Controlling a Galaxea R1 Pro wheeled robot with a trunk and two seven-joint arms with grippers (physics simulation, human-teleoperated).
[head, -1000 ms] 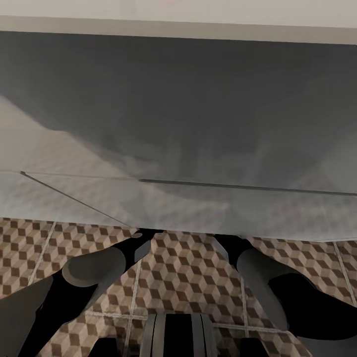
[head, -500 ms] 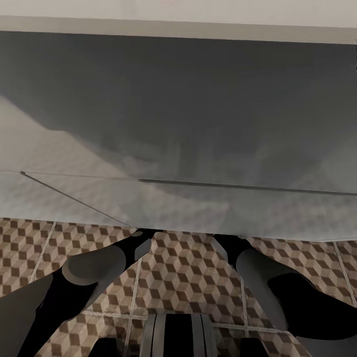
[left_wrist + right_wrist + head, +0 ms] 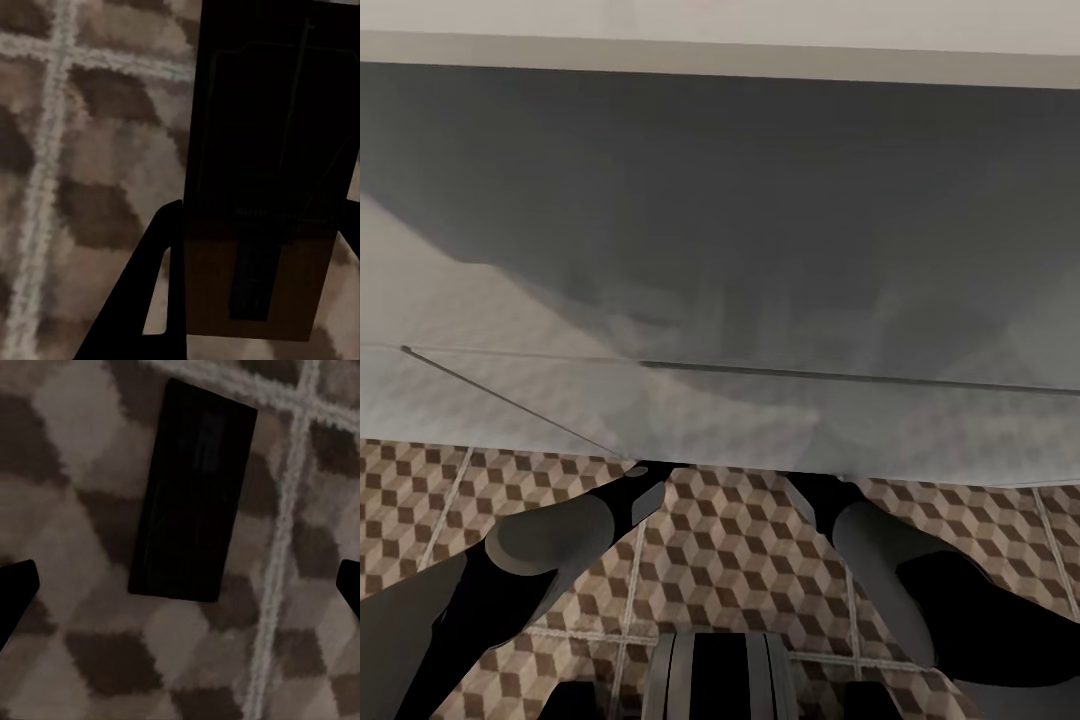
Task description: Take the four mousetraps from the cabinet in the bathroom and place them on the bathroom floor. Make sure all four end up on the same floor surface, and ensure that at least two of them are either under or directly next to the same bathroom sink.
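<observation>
The left gripper (image 3: 251, 285) is clamping a mousetrap (image 3: 262, 172) between its fingers (image 3: 142, 300) above the floor (image 3: 82, 150). The right fingers (image 3: 15, 589) are spreading wide over a second trap (image 3: 193, 491) lying flat beside a grout line.

Head view: wide white wall-hung sink (image 3: 720, 250) overhangs brown-beige cube-patterned tiled floor (image 3: 730, 540); both arms reach beneath it. Left black gripper (image 3: 247, 255) clasps one dark-brown flat rectangular mousetrap (image 3: 262, 187). Second mousetrap (image 3: 193, 490) lies on floor between the spread fingers of the right gripper (image 3: 180, 585), beside a grout line.
</observation>
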